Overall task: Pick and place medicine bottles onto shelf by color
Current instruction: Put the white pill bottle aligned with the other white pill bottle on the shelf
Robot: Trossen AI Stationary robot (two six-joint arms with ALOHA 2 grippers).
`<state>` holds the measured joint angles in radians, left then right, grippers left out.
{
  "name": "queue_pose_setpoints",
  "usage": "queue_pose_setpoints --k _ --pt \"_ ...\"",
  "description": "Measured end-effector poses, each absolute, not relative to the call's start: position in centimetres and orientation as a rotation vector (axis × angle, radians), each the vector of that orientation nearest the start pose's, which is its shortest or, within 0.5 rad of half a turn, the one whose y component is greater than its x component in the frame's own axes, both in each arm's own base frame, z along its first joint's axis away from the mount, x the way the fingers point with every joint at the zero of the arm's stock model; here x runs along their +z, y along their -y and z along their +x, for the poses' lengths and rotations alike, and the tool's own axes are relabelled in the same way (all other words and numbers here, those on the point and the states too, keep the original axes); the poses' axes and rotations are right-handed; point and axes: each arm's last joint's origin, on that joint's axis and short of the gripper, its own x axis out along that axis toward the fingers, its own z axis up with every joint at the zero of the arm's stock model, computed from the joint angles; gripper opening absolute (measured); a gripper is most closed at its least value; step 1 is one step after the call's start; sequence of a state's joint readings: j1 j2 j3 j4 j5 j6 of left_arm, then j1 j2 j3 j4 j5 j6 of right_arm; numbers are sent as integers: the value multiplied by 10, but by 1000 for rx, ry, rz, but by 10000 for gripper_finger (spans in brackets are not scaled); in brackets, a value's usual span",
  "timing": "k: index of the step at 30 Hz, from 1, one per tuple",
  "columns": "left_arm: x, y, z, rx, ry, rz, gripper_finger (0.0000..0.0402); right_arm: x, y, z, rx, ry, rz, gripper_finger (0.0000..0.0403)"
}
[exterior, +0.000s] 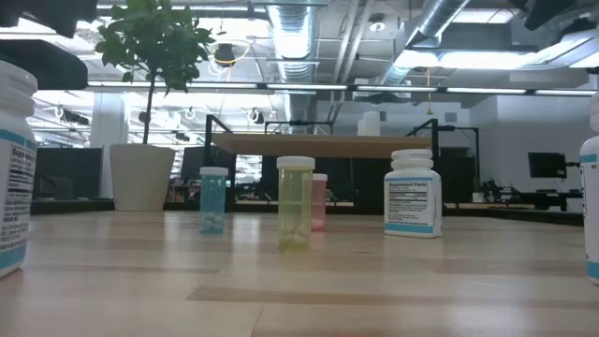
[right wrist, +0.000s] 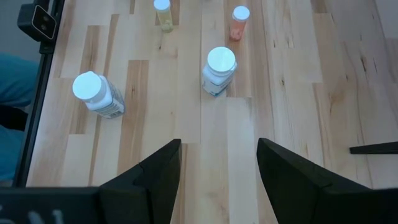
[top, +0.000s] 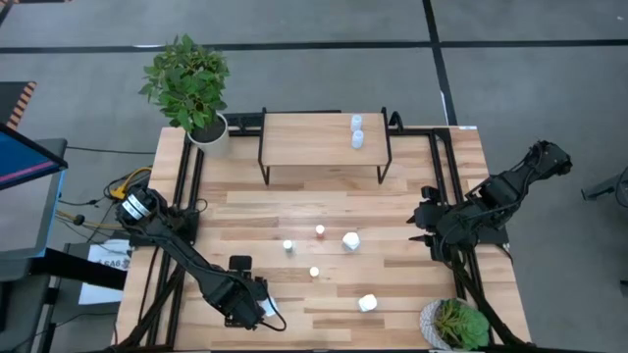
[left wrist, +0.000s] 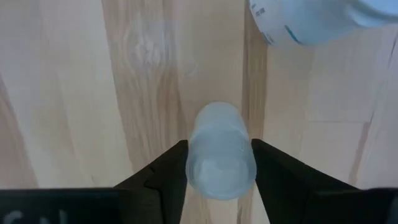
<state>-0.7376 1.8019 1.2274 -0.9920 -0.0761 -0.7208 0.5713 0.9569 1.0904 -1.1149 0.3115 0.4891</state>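
Observation:
My left gripper (top: 257,306) is near the table's front-left, shut on a small pale translucent bottle (left wrist: 221,155). A larger white bottle with a blue label (left wrist: 311,18) stands just to its right. My right gripper (right wrist: 217,180) is open and empty above the table's right part (top: 424,224). Small blue (exterior: 213,199), yellow (exterior: 296,201) and pink (exterior: 319,201) bottles and a larger white one (exterior: 413,192) stand upright mid-table. The shelf (top: 324,139) at the far middle carries two white bottles (top: 356,130) on its right end. My left gripper pinches the small bottle's body (left wrist: 198,155) between its two fingers, one on each side. The fingers come from above, pointing down. The bottle's end faces the camera. I cannot tell whether it stands on the table or is lifted.
A potted plant (top: 191,88) stands at the far left corner and another (top: 456,324) at the near right corner. A white bottle (top: 367,303) stands near the front. Black frame rails (top: 186,196) run along both table sides. Bare boards lie between the bottles and the shelf.

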Motion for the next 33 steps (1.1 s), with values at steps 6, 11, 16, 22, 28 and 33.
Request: queue_pose_setpoints --k 6,11,16,22,28,33 --pt "191 214 239 35 -1534 40 125 332 -77 136 16 -914 34 232" --pt "220 209 244 128 -1586 9 115 332 -77 136 16 -914 34 232" --pt "261 191 263 160 -1592 -30 118 332 -77 136 17 -914 31 232" --pt "305 149 300 105 -1482 -80 112 332 -76 135 16 -919 28 232" --pt "332 79 330 178 -1371 -119 115 331 -76 135 14 -925 25 232" --pt "342 14 345 254 -1282 -148 111 330 -75 133 7 -947 12 232"
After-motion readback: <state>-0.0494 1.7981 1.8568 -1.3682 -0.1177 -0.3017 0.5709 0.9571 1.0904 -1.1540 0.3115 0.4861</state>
